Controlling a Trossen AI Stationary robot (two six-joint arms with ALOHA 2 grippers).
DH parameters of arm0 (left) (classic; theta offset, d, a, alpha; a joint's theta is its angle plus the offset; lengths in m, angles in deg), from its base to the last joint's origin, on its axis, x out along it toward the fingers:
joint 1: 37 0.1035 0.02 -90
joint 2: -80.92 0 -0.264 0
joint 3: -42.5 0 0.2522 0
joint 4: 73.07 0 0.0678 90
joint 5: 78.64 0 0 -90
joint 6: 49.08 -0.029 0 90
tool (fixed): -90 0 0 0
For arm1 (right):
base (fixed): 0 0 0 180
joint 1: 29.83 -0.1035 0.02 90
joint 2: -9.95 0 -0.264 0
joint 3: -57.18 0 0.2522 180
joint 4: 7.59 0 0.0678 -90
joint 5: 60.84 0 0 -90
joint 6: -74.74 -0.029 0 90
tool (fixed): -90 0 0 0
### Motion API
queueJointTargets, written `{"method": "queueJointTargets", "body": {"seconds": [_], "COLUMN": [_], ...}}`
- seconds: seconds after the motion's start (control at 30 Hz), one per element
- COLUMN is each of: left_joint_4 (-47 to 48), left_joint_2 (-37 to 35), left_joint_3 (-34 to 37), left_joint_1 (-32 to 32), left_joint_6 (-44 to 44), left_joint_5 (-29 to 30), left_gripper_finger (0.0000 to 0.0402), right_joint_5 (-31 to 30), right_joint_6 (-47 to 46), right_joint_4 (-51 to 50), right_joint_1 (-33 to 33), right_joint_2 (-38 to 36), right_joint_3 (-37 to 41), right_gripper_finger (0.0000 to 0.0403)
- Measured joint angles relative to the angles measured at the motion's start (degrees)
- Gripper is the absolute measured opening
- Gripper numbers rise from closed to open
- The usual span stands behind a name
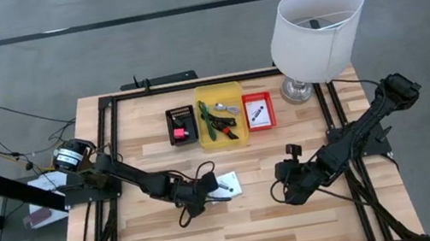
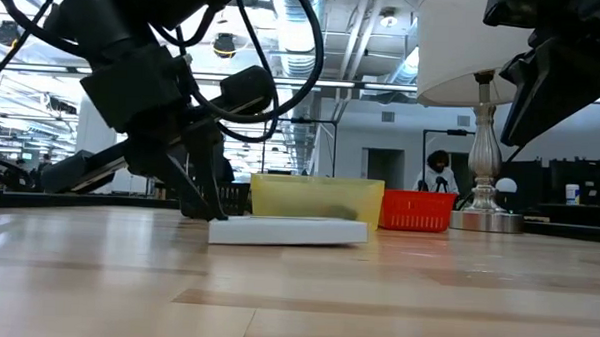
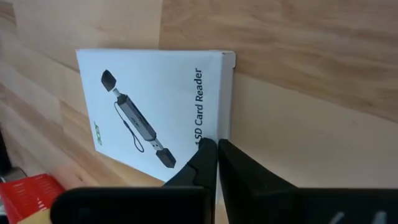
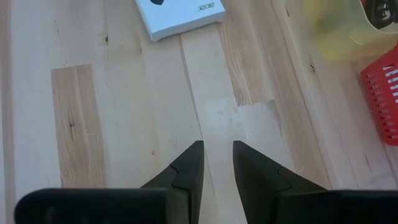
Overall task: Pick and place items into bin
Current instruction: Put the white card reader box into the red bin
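Left hand [image 1: 206, 189] sits low on the counter [image 1: 241, 229] with its two dark fingers [image 3: 208, 163] pressed together, their tips at the edge of a flat white card-reader box [image 1: 227, 185]; nothing is caught between them. That box lies flat on the wood directly ahead of the hand and touching it. Its top face is white, printed with a picture of a slim grey-and-black stick-shaped reader with a loose cap and a thin lanyard, and along one edge runs black lettering that ends in "SD Card Reader" (a small green logo sits near the opposite edge). From counter level the box [image 2: 288, 231] shows as a thin white slab, with the left hand [image 2: 194, 200] down just beside its end.

Beyond the box, farther from the left hand, stand three containers in a row: a black tray [image 1: 182, 124] with something red in it, a yellow bin [image 1: 220, 115] holding a green-handled tool [image 1: 213, 121] and a red-and-black tool [image 1: 228, 130], and a red basket [image 1: 258, 111] with a white card in it. A white lamp [image 1: 318, 31] stands past the red basket.

Right hand [image 1: 287, 189] hovers well apart from the box, over bare wood, its fingers [image 4: 186, 171] slightly spread and holding nothing.
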Motion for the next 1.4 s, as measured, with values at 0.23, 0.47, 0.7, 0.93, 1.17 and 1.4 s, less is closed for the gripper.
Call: {"method": "queueJointTargets", "body": {"seconds": [0.23,0.47,0.7,0.93,1.17,1.4], "left_joint_4": [1.60,0.94,2.56,-0.03,-3.08,-3.08], "left_joint_2": [-1.83,-6.53,-8.11,-8.11,-8.13,-8.13], "left_joint_3": [-1.52,-1.67,-1.71,-1.71,-1.80,-1.80], "left_joint_1": [-0.49,-0.52,-0.52,-0.52,-0.52,-0.49], "left_joint_6": [0.52,0.70,0.66,-0.45,0.06,3.38], "left_joint_5": [3.05,4.75,4.48,4.56,4.43,4.36], "left_gripper_finger": [0.0002,0.0002,0.0001,0.0000,0.0013,0.0087], "right_joint_5": [0.02,0.04,0.04,0.04,0.04,0.14], "right_joint_6": [0.18,0.44,0.45,0.45,0.44,0.44], "right_joint_4": [0.00,0.02,0.04,0.07,0.26,0.26], "right_joint_1": [0.00,0.00,0.00,0.00,0.00,0.00], "right_joint_2": [0.00,0.00,0.00,0.00,0.00,0.00], "right_joint_3": [0.00,0.00,0.00,0.00,0.00,0.00], "right_gripper_finger": [0.0079,0.0079,0.0079,0.0079,0.0079,0.0079]}}
